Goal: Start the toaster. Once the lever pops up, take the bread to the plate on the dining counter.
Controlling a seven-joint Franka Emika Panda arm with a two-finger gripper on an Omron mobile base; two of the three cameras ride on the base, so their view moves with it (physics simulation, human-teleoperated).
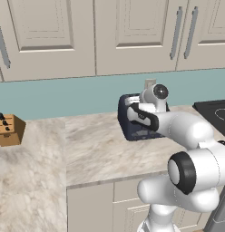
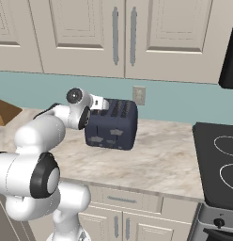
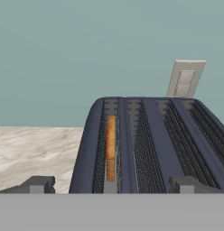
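Starting at the left, the knife block [image 1: 8, 130] stands well apart on the surface [image 1: 94, 145] — no part of this. Bread [image 3: 110, 146] sits low in the toaster's [image 2: 112, 124] leftmost slot; the end effector [image 3: 111, 185], fingers spread wide and empty, hovers close over that end — probably lining up on the lever.

bread [image 3: 110, 146] in toaster's [image 3: 150, 144] leftmost slot

We see cream cabinets [image 1: 132, 31] at twelve o'clock above a teal wall [image 1: 64, 97], with an outlet [image 2: 138, 95] on it. The marbled counter [image 1: 96, 149] carries a knife block [image 1: 10, 129] at nine o'clock; a black stove [image 2: 219, 164] sits at three o'clock.
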